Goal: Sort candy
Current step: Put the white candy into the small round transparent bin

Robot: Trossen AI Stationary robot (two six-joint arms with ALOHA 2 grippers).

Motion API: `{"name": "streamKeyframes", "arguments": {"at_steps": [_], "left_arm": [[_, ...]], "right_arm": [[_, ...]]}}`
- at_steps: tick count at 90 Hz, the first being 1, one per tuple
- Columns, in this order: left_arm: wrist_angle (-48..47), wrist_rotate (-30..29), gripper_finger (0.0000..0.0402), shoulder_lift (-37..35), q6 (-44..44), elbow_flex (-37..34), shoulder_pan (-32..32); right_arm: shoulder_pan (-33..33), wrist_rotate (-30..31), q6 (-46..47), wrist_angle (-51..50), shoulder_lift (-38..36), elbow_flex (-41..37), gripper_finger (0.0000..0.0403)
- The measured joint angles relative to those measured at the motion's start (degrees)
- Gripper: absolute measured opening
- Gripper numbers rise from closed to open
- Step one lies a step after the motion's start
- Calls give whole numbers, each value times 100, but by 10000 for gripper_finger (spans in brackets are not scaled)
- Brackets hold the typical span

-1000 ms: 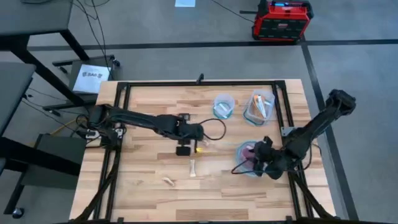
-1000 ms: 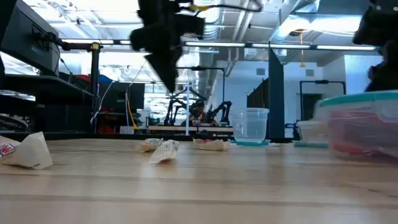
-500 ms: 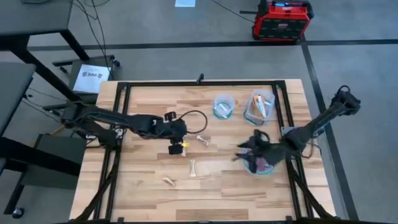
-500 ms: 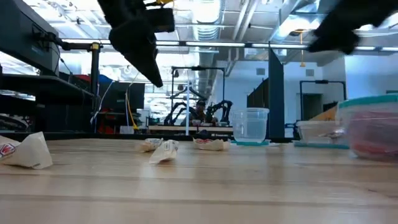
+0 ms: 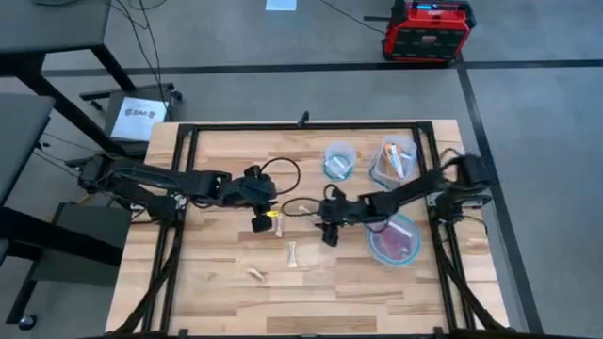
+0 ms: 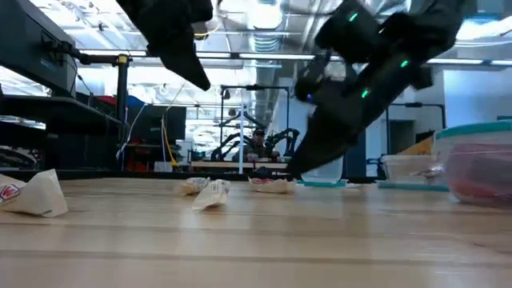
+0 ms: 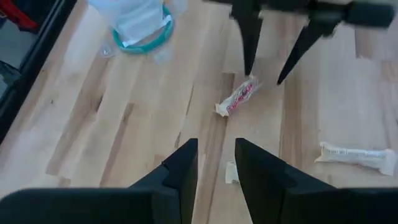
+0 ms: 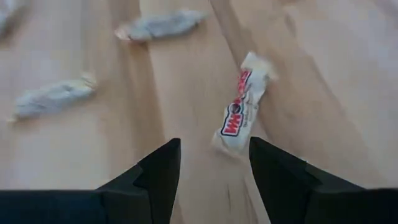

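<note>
Pale butcher-block table [image 5: 217, 282] on a grey workshop floor: four loose silvery-white wrapped candies — two [image 5: 302, 210] at centre between the grippers, two [image 5: 292, 254] [image 5: 255, 274] nearer the front edge. Three clear blue-rimmed containers sit right: cup [image 5: 338, 160], tub [image 5: 394, 162], and round tub [image 5: 397, 241] of red sweets. Left gripper [image 5: 261, 222] and right gripper [image 5: 328, 232], both spread and empty, flank the centre candies.

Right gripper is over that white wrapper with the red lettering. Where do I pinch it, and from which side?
Pinch the white wrapper across its narrow middle, coming straight down. It lies flat on the wood table, long and thin, with twisted ends that would likely slip. The right gripper is open with the wrapper just ahead of its fingertips. The left gripper hangs close by.
</note>
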Motion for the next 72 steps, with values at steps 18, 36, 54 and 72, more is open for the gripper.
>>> {"name": "streamKeyframes", "arguments": {"at_steps": [18,36,54,72], "left_arm": [[-100,-3,93,11,-56,2,0],[-184,-6,93,11,-137,2,0],[-255,-8,93,11,-126,2,0],[-359,-8,93,11,-139,2,0]], "right_arm": [[-83,0,-282,-221,530,524,133],[-160,11,-404,-376,417,566,13],[-149,16,-682,-849,65,562,1],[-146,8,-740,-1655,-799,561,0]]}}
